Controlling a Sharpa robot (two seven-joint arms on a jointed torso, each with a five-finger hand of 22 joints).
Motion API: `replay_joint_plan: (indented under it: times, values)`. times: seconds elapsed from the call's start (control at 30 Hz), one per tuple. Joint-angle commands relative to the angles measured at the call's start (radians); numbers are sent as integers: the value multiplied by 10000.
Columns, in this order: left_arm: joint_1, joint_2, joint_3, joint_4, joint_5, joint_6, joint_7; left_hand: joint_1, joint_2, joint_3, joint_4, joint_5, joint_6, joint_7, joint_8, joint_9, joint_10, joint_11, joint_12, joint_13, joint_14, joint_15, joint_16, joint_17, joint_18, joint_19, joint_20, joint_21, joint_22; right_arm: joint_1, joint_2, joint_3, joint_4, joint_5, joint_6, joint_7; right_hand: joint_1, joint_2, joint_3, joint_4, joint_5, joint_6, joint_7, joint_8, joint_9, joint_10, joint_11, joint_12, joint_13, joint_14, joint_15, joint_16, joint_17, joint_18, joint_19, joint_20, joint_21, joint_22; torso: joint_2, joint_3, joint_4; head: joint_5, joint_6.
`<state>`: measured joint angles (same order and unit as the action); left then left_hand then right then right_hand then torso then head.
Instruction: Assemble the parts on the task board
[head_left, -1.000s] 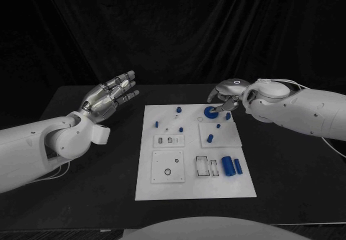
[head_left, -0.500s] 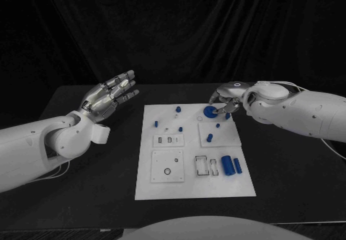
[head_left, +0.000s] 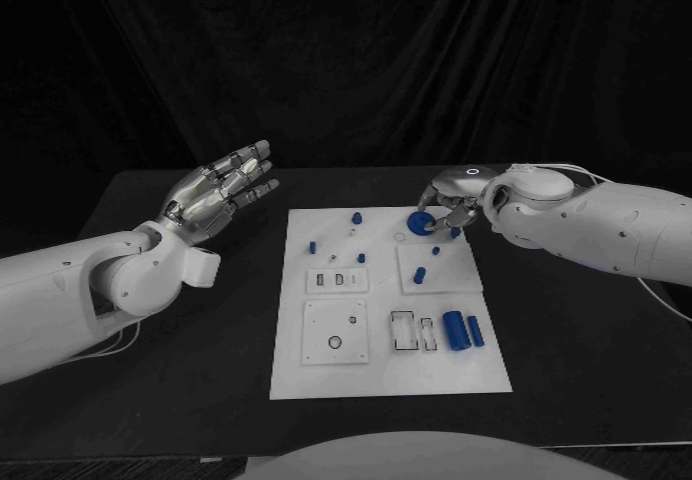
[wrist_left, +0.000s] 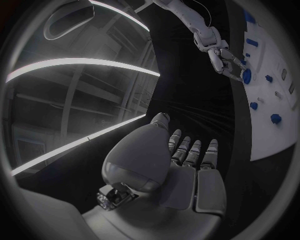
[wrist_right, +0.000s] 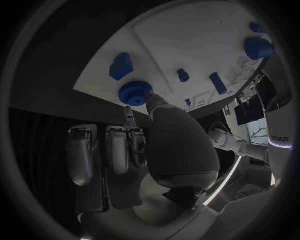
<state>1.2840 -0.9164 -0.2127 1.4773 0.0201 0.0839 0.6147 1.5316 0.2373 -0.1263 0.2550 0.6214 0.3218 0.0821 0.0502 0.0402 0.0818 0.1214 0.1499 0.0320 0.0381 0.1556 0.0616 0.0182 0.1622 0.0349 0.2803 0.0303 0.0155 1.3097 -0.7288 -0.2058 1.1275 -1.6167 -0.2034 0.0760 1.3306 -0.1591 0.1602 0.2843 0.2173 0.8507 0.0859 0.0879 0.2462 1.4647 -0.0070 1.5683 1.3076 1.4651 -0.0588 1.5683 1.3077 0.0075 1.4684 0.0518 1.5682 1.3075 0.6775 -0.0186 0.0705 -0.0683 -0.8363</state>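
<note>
Round blue ridged knob part at the far right corner of the flat white task board, with thumb and a fingertip of the silver right hand at it, not yet pinching it; it rests on the board. Small blue block just beside it near the board's edge. Two blue cylinders lie side by side toward the near right. Silver left hand raised left of the board, fingers spread, holding nothing.

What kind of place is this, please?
Probably a robotics lab test bench: a black table, a white task board with small blue parts, and a dark curtain behind.
</note>
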Motion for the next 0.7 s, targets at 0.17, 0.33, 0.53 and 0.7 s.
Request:
replay_joint_plan:
  times: [0.17, 0.33, 0.53, 0.7]
  values:
    - [-9, 28, 10, 9, 15, 194, 68, 101, -24, 51, 9, 42, 5, -21, 24, 4, -5, -39, 18, -1, 10, 30, 23, 3, 187, 33, 0, 18, 7, -64, 131, 4, -191, -79, 71, -258, 238, 55, 34, -48, 128, 216, 31, 85, 16, 1061, 106, 25, 2632, 1057, 65, 25, 2631, -75, 1024, 84, 26, 2632, -4, -1, -1, 3, -29]
    - [-13, 33, 10, 22, 15, 228, 50, 101, -24, 51, 9, 42, 5, -21, 24, 4, -5, -39, 18, -1, 10, 30, 23, 3, 187, 33, 0, 18, 7, -104, 222, 4, -332, -78, 127, -246, 466, 159, 134, -195, 745, 556, 2, 279, 135, 1061, 89, 25, 2632, 1057, 50, 25, 2631, -75, 1024, 76, 26, 2632, 2, -1, 3, -4, -44]
    - [-17, 43, 10, 15, 15, 251, 27, 101, -22, 62, 13, 42, -1, -12, 24, 3, -14, -47, 18, -2, 8, 39, 24, 2, 187, 42, 7, 24, 10, -156, 272, 4, -380, -78, 220, -246, 684, 233, 236, -479, 1420, 1032, -54, 670, 414, 1061, 35, 25, 2632, 1057, 7, 25, 2631, -71, 1014, 34, 15, 2627, -2, 0, 0, -7, -81]
    - [-22, 56, 10, 9, 15, 285, -2, 101, -21, 72, 17, 43, 4, 1, 26, 4, -21, -59, 20, -2, 5, 43, 23, 1, 187, 49, 13, 30, 13, -183, 293, 4, -398, -78, 340, -268, 852, 287, 318, -720, 1696, 1112, -76, 873, 605, 1061, 14, 25, 2632, 1057, -11, 25, 2631, -45, 952, 16, -63, 2592, -2, 3, 6, -11, -100]
